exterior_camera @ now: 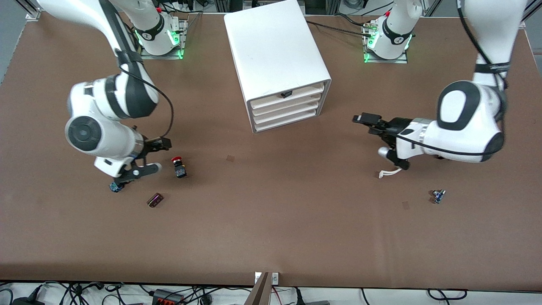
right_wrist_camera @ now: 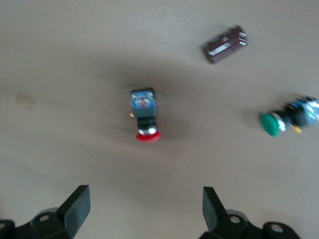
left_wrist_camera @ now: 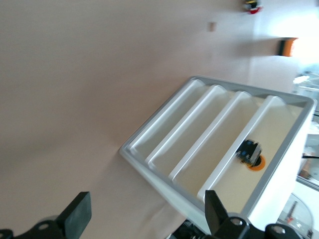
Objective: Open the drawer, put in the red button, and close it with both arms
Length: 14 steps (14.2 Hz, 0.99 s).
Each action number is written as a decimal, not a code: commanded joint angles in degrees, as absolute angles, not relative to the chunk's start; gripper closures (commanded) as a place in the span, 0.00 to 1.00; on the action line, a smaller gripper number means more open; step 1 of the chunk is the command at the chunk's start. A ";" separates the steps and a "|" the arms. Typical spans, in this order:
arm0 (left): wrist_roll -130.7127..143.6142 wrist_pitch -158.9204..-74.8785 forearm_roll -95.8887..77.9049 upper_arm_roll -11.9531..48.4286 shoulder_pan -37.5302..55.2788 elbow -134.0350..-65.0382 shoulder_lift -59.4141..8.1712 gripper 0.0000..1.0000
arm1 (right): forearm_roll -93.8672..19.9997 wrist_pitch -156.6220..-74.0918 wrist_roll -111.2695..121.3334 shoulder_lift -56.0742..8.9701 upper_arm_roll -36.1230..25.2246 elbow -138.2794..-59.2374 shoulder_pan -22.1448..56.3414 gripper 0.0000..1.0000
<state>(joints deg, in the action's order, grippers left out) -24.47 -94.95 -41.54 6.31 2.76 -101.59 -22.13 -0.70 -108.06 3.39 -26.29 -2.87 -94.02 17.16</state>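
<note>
The red button [exterior_camera: 178, 166] lies on its side on the brown table toward the right arm's end, red cap up in the front view. In the right wrist view the red button [right_wrist_camera: 144, 115] lies ahead of the fingertips. My right gripper [exterior_camera: 157, 156] hangs well above the table beside it, open and empty, as the right gripper [right_wrist_camera: 144, 209] shows. The white drawer cabinet [exterior_camera: 277, 55] stands mid-table with its drawers [exterior_camera: 288, 108] shut; the top one has a small black part with an orange cap on its front. My left gripper [exterior_camera: 377, 137] is open and empty, facing the cabinet front [left_wrist_camera: 169, 149] from the left arm's end.
A green button [right_wrist_camera: 284, 119] and a dark ribbed component [exterior_camera: 155, 200] lie close to the red button, nearer to the front camera. The green button [exterior_camera: 115, 186] sits partly under the right gripper. A small blue part [exterior_camera: 438, 195] and a white scrap [exterior_camera: 387, 173] lie below the left arm.
</note>
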 commanded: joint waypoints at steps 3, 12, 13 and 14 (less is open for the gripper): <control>-40.39 -99.23 -63.41 8.43 3.25 -111.77 -25.22 0.00 | -0.79 -114.60 8.00 -33.39 -3.08 -92.29 18.19 0.00; -55.98 -93.07 -70.04 11.33 3.60 -117.25 -31.11 0.19 | -0.88 -124.01 7.56 -41.74 -3.08 -92.29 18.98 0.00; -56.51 -93.69 -70.57 11.42 4.04 -117.07 -31.90 0.21 | -0.79 -124.19 7.38 -41.84 -3.08 -92.29 19.16 0.00; -56.86 -94.04 -70.84 11.51 4.39 -116.98 -32.08 0.27 | -0.70 -124.19 7.38 -42.01 -3.08 -92.29 18.99 0.00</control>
<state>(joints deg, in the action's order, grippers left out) -54.67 -93.30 -68.98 10.96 4.09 -116.82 -31.68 -0.70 -123.94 7.09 -41.26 -2.89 -93.41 18.80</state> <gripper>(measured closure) 0.194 0.000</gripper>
